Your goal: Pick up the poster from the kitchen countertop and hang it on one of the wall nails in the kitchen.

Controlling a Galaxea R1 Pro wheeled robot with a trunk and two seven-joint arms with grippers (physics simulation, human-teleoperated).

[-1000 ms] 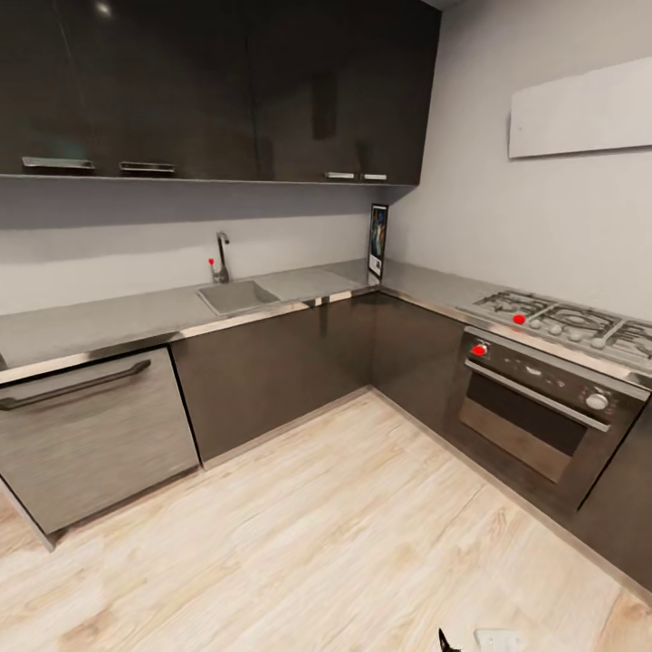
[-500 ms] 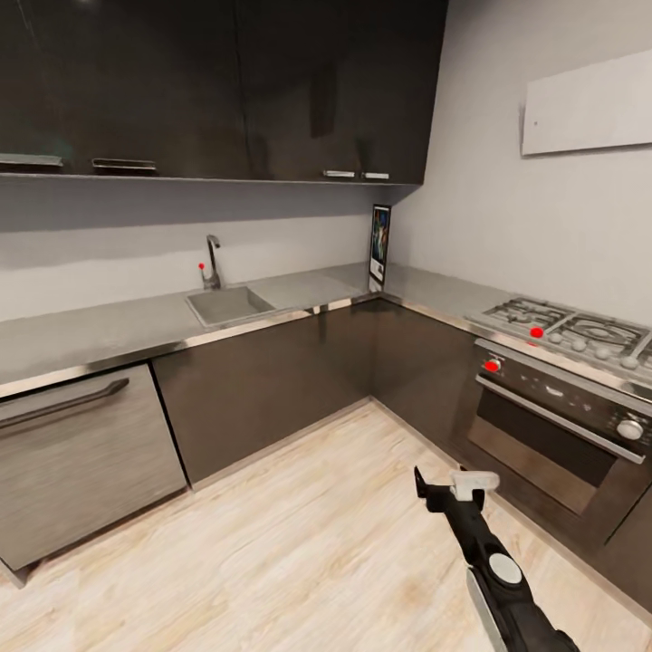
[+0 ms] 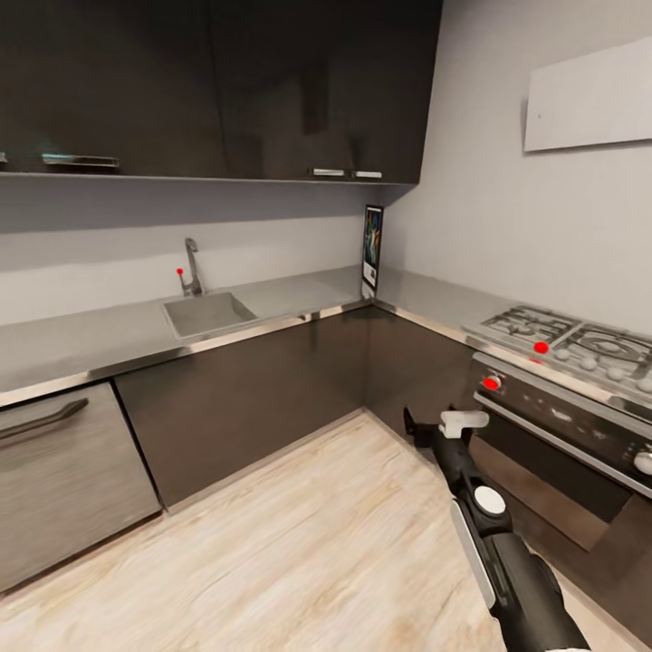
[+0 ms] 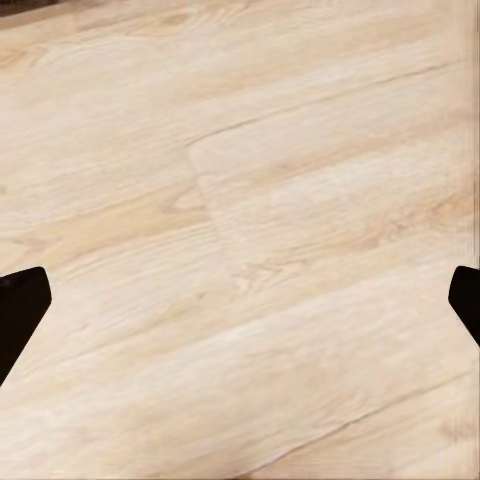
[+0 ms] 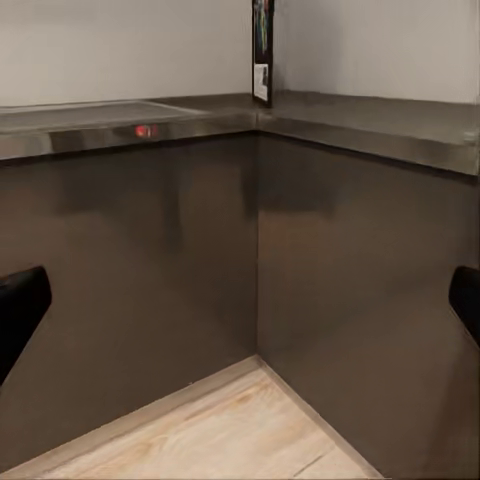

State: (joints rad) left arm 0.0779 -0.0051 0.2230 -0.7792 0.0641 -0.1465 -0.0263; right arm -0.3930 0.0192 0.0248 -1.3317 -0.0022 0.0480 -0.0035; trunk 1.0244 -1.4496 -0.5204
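Right hand (image 3: 433, 426) fingers apart, empty, poster (image 3: 372, 249) upright in countertop (image 3: 272, 299) corner, lettering unreadable, left hand (image 4: 240, 300) apart over floor (image 4: 240, 200)

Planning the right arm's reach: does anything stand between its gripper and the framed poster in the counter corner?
Nothing visible. The right gripper hangs over wood floor before the dark cabinets; the black-framed poster stands upright on the grey countertop, corner bare around it.

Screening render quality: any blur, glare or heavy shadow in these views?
Head view: soft overall, poster art unreadable, shadow band under the wall cabinets, sheen along the countertop edge. Right wrist view: dark cabinet fronts with dull reflections, fingertips blurred. Left wrist view: evenly lit floor, mild smear.
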